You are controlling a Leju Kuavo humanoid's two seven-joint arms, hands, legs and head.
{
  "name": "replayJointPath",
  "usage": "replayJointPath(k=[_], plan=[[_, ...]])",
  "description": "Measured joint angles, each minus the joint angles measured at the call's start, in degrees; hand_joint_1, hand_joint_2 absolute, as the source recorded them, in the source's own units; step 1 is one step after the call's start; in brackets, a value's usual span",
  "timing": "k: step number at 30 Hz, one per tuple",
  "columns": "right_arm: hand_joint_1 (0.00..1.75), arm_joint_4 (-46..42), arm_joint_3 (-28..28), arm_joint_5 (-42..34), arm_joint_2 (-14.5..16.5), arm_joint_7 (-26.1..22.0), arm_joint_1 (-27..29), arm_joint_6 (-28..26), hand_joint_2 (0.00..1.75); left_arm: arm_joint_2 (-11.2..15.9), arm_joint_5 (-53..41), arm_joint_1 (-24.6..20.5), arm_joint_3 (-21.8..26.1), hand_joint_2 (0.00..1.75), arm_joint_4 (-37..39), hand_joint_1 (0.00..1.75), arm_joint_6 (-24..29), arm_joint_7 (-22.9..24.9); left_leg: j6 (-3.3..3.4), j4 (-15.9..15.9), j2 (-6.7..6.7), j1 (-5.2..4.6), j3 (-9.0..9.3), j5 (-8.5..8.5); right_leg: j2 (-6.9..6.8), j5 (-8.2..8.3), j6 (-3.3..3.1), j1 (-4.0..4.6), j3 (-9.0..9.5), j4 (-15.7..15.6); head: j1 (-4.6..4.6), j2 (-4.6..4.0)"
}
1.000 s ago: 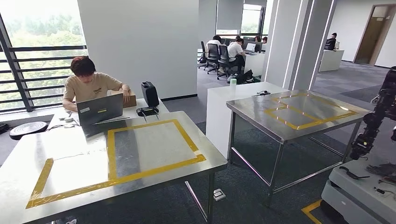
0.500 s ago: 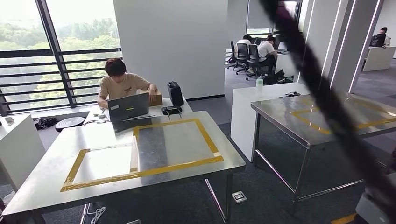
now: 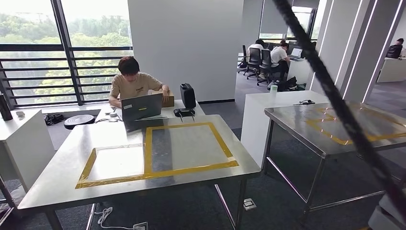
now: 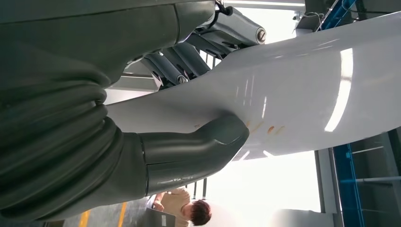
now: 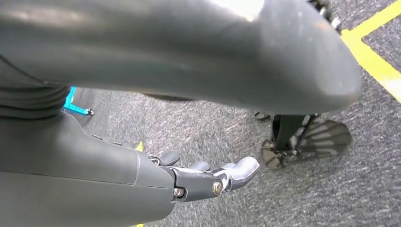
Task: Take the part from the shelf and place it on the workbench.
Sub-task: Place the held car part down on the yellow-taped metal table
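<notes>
White glossy part held in left hand, thumb pressed flat on one face, darker fingers wrapped over the far edge. Right hand empty, fingers loosely apart above grey carpet. Ahead: steel worktop marked with yellow tape, seated person behind a laptop at its far end, second worktop to the right.
</notes>
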Motion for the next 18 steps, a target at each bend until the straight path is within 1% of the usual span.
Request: replayJointPath(k=[1, 2, 3, 4, 5, 6, 7, 8, 9, 10, 12, 13, 14, 15, 16, 17, 18], plan=[[0.00, 0.00, -0.05, 0.04, 0.00, -0.03, 0.06, 0.00, 0.00, -0.05, -0.04, 0.04, 0.00, 1.75, -0.02, 1.75, 0.01, 0.01, 0.05, 0.01, -0.05, -0.01, -0.12, 0.03, 0.08, -1.58, 0.18, -0.16, -1.81, 3.63, 0.01, 0.00], [0.00, 0.00, -0.09, 0.08, 0.00, -0.04, 0.14, 0.00, 0.00, -0.13, -0.11, 0.12, 0.00, 1.75, -0.03, 1.75, 0.01, 0.01, 0.01, 0.04, -0.14, 0.00, -0.20, 0.01, 0.10, -2.41, 0.33, -0.33, -3.22, 6.39, 0.00, 0.00], [0.00, 0.00, -0.11, 0.13, 0.00, -0.04, 0.25, 0.00, 0.00, -0.20, -0.20, 0.23, 0.00, 1.75, -0.05, 1.75, 0.01, 0.01, -0.11, 0.07, -0.27, 0.04, -0.22, -0.05, 0.09, -2.14, 0.45, -0.52, -3.70, 7.17, 0.01, 0.00], [0.00, 0.00, -0.14, 0.20, 0.00, -0.04, 0.35, 0.00, 0.00, -0.26, -0.33, 0.33, 0.00, 1.75, -0.10, 1.75, 0.01, 0.01, -0.31, 0.15, -0.42, 0.12, -0.20, -0.15, 0.09, -0.86, 0.58, -0.74, -3.09, 5.75, 0.00, 0.00], [0.00, 0.00, -0.15, 0.27, 0.00, -0.04, 0.43, 0.00, 0.00, -0.33, -0.49, 0.41, 0.00, 1.75, -0.21, 1.75, 0.01, 0.01, -0.58, 0.29, -0.56, 0.23, -0.16, -0.29, 0.10, 1.02, 0.72, -0.99, -1.65, 2.67, 0.01, 0.00], [0.00, 0.00, -0.17, 0.33, 0.00, -0.06, 0.48, 0.00, 0.00, -0.37, -0.62, 0.45, 0.00, 1.75, -0.38, 1.75, 0.01, 0.01, -0.97, 0.52, -0.68, 0.34, -0.13, -0.50, 0.15, 2.72, 0.91, -1.23, 0.30, -1.37, 0.01, 0.00], [0.00, 0.01, -0.18, 0.37, 0.02, -0.09, 0.49, 0.00, 0.00, -0.40, -0.74, 0.48, 0.01, 1.75, -0.61, 1.75, 0.01, 0.01, -1.43, 0.81, -0.79, 0.34, -0.23, -0.79, 0.26, 3.83, 0.96, -1.27, 1.97, -4.76, 0.01, 0.00], [0.00, 0.01, -0.19, 0.38, 0.03, -0.13, 0.49, 0.00, 0.00, -0.43, -0.82, 0.50, 0.01, 1.75, -0.83, 1.75, 0.01, 0.00, -1.90, 0.98, -0.89, 0.31, -0.29, -1.06, 0.35, 4.21, 0.77, -1.25, 3.05, -6.86, -0.02, 0.00], [0.00, 0.02, -0.19, 0.40, 0.05, -0.16, 0.49, 0.00, 0.00, -0.45, -0.87, 0.54, 0.02, 1.75, -1.02, 1.75, 0.00, 0.00, -2.38, 1.03, -0.97, 0.31, -0.31, -1.33, 0.42, 4.04, 0.43, -1.12, 3.59, -7.84, -0.04, 0.00], [0.00, 0.02, -0.20, 0.41, 0.06, -0.18, 0.50, 0.00, 0.00, -0.46, -0.92, 0.59, 0.04, 1.75, -1.16, 1.75, -0.01, 0.00, -2.81, 0.90, -1.05, 0.33, -0.24, -1.49, 0.44, 3.80, -0.11, -0.87, 3.68, -7.82, -0.05, 0.00], [0.00, 0.02, -0.21, 0.42, 0.05, -0.20, 0.49, 0.00, 0.00, -0.48, -0.97, 0.82, 0.07, 1.75, -1.44, 1.75, -0.01, 0.00, -3.52, 1.00, -1.03, 0.63, 0.16, -1.87, 0.38, 3.57, -1.20, -0.79, 4.15, -7.97, -0.08, 0.00], [0.00, 0.02, -0.22, 0.42, 0.04, -0.20, 0.49, 0.00, 0.00, -0.49, -0.98, 0.96, 0.09, 1.75, -1.61, 1.75, -0.01, -0.01, -3.74, 2.12, -0.93, 0.71, -0.20, -2.41, 0.33, 3.45, -1.72, -0.80, 4.49, -8.10, -0.09, 0.00], [0.00, 0.02, -0.22, 0.42, 0.04, -0.20, 0.48, 0.00, 0.00, -0.49, -1.01, 1.11, 0.11, 1.75, -1.76, 1.75, -0.01, -0.01, -3.85, 4.42, -0.84, 0.72, -1.29, -3.38, 0.27, 3.30, -2.20, -0.84, 4.88, -8.24, -0.11, 0.00], [0.00, 0.02, -0.23, 0.43, 0.04, -0.20, 0.49, 0.00, 0.00, -0.50, -1.04, 1.30, 0.15, 1.75, -1.87, 1.75, -0.01, -0.01, -3.84, 7.88, -0.74, 0.65, -3.18, -4.63, 0.20, 3.01, -2.57, -0.79, 5.20, -8.29, -0.12, 0.00], [0.00, 0.02, -0.23, 0.44, 0.04, -0.19, 0.49, 0.00, 0.00, -0.51, -1.08, 1.52, 0.19, 1.75, -1.93, 1.75, -0.01, 0.00, -3.82, 11.79, -0.69, 0.56, -5.57, -5.93, 0.14, 2.67, -2.85, -0.69, 5.52, -8.29, -0.13, 0.00], [0.00, 0.02, -0.23, 0.46, 0.04, -0.17, 0.51, 0.00, 0.00, -0.54, -1.13, 1.81, 0.22, 1.75, -1.95, 1.75, -0.01, 0.01, -3.77, 15.20, -0.69, 0.45, -7.88, -6.65, 0.11, 2.27, -3.00, -0.56, 5.92, -8.28, -0.13, 0.00], [0.00, 0.02, -0.23, 0.49, 0.04, -0.16, 0.56, 0.00, 0.00, -0.60, -1.20, 2.08, 0.24, 1.75, -1.95, 1.75, -0.01, 0.01, -3.64, 17.04, -0.69, 0.35, -9.50, -6.31, 0.10, 1.79, -3.07, -0.43, 6.46, -8.28, -0.13, 0.00]])
